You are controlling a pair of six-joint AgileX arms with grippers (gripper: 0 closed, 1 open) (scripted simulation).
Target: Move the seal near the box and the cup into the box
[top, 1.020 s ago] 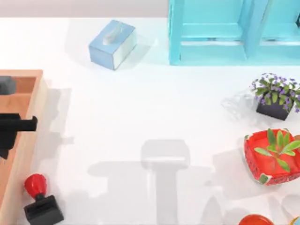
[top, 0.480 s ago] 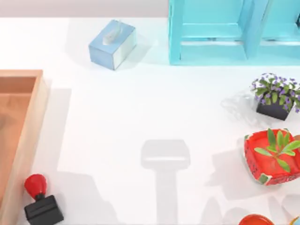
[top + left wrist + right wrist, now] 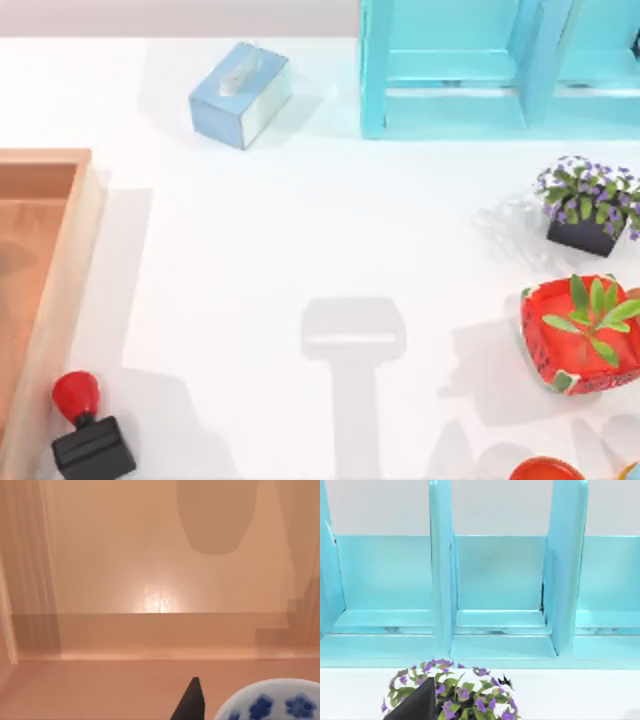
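Observation:
The seal [image 3: 86, 428], a red knob on a black square base, lies on the white table at the front left, right beside the outer wall of the box [image 3: 62, 290]. The box is a shallow orange-brown wooden tray at the table's left edge. In the left wrist view the box's floor and inner wall [image 3: 160, 630] are close up. The cup [image 3: 272, 705], white with blue flowers, sits at that view's edge, beside a dark part of my left gripper [image 3: 192, 705]. I cannot tell whether the cup is held. My right gripper [image 3: 415, 705] is short of the purple flower pot [image 3: 452, 690].
A light blue tissue box [image 3: 240, 93] stands at the back. A turquoise shelf unit [image 3: 500, 65] stands at the back right. The purple flower pot [image 3: 588, 205] and a red bowl with a plant [image 3: 582, 335] are on the right. An orange round thing [image 3: 545, 470] pokes in at the front.
One second ago my left arm was over the box in the top view; it has since moved off past the left edge. The seal has not moved.

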